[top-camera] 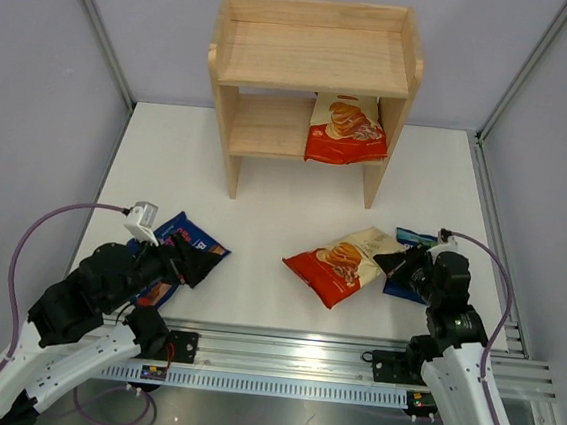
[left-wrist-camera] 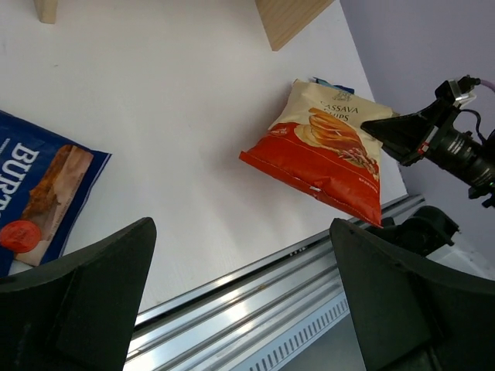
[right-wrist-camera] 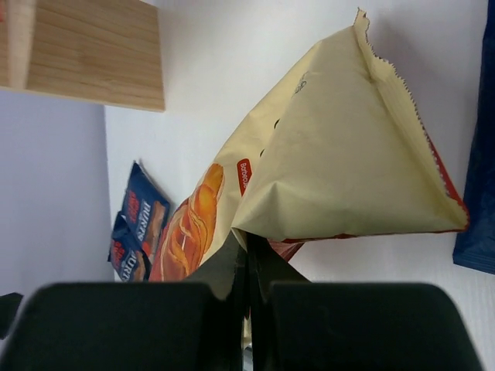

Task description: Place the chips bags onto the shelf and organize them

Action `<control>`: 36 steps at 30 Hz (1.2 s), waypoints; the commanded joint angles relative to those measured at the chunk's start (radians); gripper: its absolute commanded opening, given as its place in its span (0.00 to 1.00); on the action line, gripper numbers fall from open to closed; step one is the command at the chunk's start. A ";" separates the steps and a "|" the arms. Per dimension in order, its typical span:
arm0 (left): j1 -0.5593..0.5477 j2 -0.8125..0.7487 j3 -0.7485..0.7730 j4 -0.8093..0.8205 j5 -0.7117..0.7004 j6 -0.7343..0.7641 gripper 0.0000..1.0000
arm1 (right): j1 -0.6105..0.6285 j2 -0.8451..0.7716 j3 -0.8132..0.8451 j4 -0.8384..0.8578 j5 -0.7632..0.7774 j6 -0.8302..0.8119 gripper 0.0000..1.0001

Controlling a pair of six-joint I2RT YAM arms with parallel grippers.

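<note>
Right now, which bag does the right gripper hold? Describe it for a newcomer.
From the wooden shelf at the far edge, come nearer, right of centre. There is a Cassava bag, its corner pinched by the right gripper. It is cream and red-orange, unlike the blue bag beside it; its twin sits on the shelf's lower tier.

Left arm folded low at near left, wrist pointing right and slightly far. Left gripper jaws spread wide. Right arm rises from near right, wrist turned left. Right gripper low, jaws pinched flat together on the cream edge of a chips bag.
</note>
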State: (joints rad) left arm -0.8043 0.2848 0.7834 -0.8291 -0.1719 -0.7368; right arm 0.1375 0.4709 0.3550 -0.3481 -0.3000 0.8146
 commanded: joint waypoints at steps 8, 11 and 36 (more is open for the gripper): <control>-0.004 0.172 -0.141 0.358 0.147 -0.353 0.99 | 0.001 -0.193 0.162 -0.035 0.094 0.048 0.00; -0.018 0.194 -0.167 0.473 0.138 -0.470 0.99 | 0.001 -0.206 0.197 -0.019 0.104 0.044 0.00; -0.423 0.794 0.085 1.012 -0.258 -0.630 0.99 | 0.002 -0.319 0.249 0.141 0.111 0.078 0.00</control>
State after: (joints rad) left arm -1.2144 1.0584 0.8196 0.0555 -0.3607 -1.3636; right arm 0.1375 0.1730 0.5552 -0.2958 -0.1841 0.9024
